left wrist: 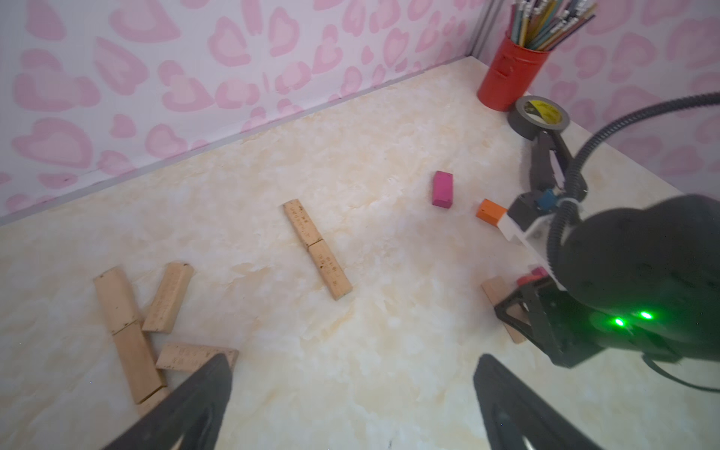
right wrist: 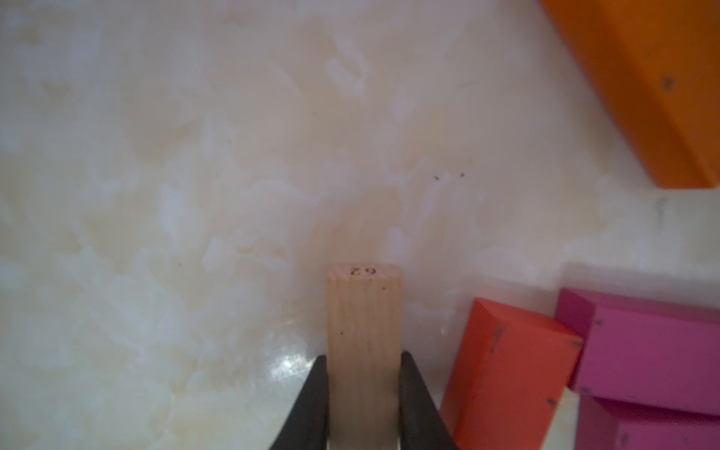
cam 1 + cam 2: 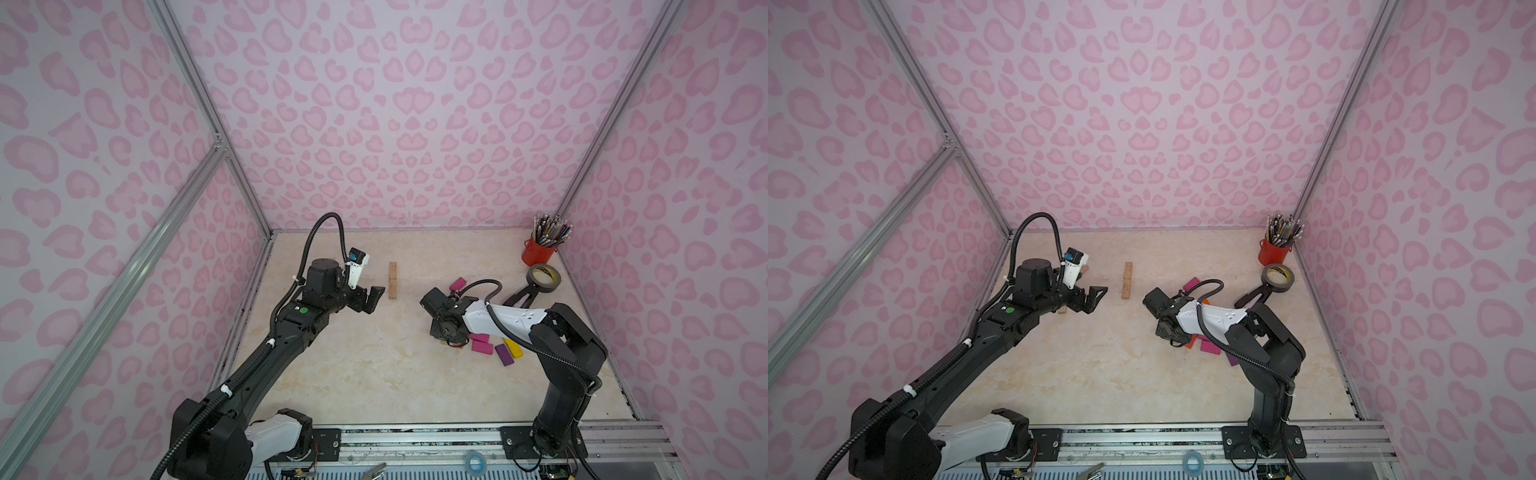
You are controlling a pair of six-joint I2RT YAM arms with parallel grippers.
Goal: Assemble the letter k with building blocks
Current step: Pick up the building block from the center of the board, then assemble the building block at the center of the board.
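Two plain wooden bars [image 3: 392, 280] lie end to end in a straight line mid-table. Other plain bars [image 1: 132, 323] form a letter k at left. Magenta blocks [image 3: 482, 347], a purple block [image 3: 504, 355] and a yellow block [image 3: 513, 348] cluster at right, where the right gripper [image 2: 363, 354] pinches one light bar [image 2: 362, 311].

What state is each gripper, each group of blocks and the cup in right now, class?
Left gripper, open and empty.
Right gripper, shut on a plain wooden block.
Two plain blocks, lying flat, end to end in a line.
Coloured blocks, loose, scattered beside the right arm.
Red cup, upright, holding pencils.
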